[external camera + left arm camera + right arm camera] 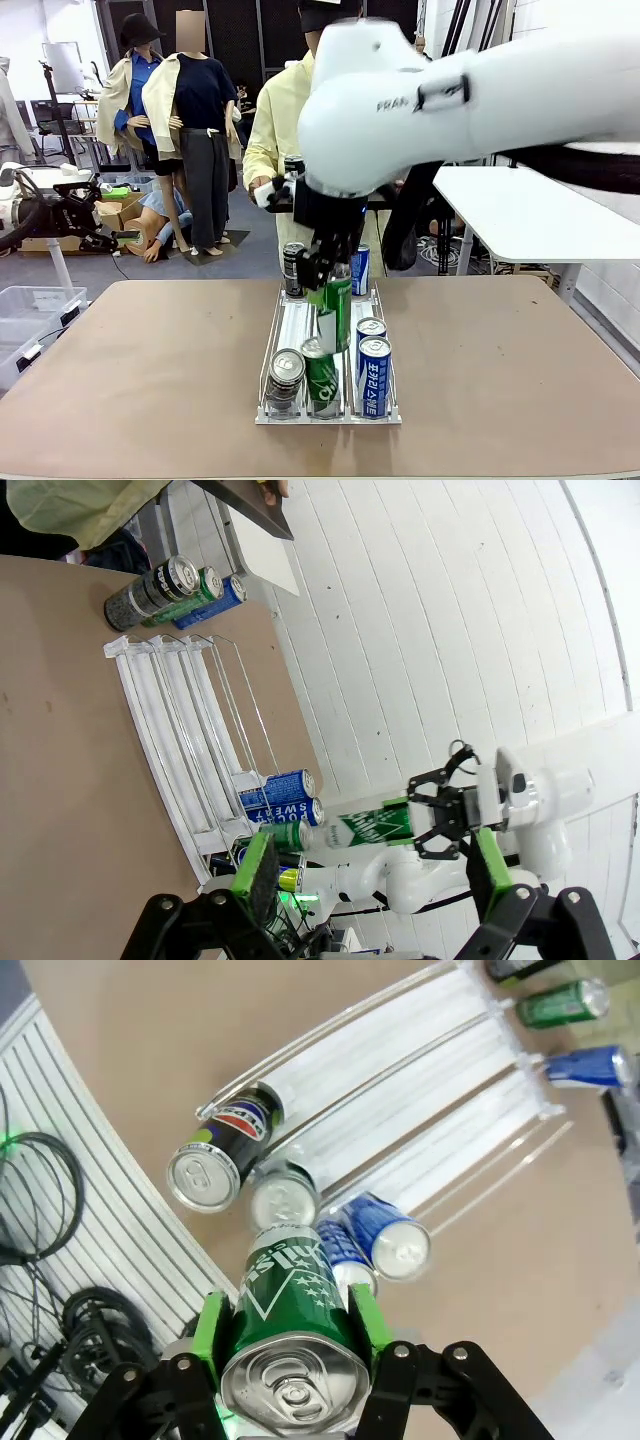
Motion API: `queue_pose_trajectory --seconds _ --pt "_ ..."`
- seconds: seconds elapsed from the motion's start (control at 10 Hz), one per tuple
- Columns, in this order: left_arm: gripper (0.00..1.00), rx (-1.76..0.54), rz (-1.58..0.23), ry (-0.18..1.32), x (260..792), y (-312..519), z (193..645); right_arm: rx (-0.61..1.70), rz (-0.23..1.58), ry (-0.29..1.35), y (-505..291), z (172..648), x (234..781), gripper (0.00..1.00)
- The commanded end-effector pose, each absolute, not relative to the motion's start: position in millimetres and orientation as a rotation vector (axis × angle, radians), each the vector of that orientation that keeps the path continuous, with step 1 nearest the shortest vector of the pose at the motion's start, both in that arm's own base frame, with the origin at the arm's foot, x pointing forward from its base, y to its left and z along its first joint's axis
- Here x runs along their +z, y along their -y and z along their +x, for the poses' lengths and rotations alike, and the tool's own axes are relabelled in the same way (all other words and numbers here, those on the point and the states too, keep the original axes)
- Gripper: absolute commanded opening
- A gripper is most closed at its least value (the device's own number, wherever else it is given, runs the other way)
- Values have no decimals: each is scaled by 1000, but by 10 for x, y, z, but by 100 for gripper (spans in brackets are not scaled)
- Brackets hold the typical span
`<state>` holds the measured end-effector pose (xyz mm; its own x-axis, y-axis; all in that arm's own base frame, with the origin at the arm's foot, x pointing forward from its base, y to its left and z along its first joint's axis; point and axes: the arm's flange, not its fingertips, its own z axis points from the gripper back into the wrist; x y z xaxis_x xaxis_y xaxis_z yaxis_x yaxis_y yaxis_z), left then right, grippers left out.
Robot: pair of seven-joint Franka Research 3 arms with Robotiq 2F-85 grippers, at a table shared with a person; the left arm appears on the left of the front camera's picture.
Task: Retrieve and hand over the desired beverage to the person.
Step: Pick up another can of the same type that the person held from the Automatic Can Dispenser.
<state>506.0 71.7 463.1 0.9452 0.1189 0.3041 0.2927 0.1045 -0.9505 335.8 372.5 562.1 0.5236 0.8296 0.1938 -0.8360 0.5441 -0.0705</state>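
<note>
One green can (333, 305) is held clamped in the right end effector (327, 285) above the rack (268, 375) at mid-tabletop; retrieval is judged done, and transfer toward the person (275, 130) at the far edge is required next.

Cans (372, 375) crowd the rack's (300, 322) near end — its middle lanes lie bare

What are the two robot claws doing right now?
Left gripper: open, holding nothing.
Right gripper: shut on the green can, lifted above the rack.
</note>
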Motion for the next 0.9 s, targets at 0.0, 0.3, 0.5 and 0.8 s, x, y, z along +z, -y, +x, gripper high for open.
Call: queue_pose_trajectory --seconds 0.0,0.3,0.5,0.8 --pt "100 -129 -1460 347 4645 -717 5042 1002 8 244 -3369 3248 5894 0" --pt "100 -129 -1460 347 4645 -717 5042 961 34 242 -2747 3178 6209 0" --pt "100 -129 -1460 347 4645 -717 5042 903 58 226 -2248 3273 6275 0" --pt "100 -129 -1460 347 4645 -717 5042 873 88 226 -1671 3379 6167 0"
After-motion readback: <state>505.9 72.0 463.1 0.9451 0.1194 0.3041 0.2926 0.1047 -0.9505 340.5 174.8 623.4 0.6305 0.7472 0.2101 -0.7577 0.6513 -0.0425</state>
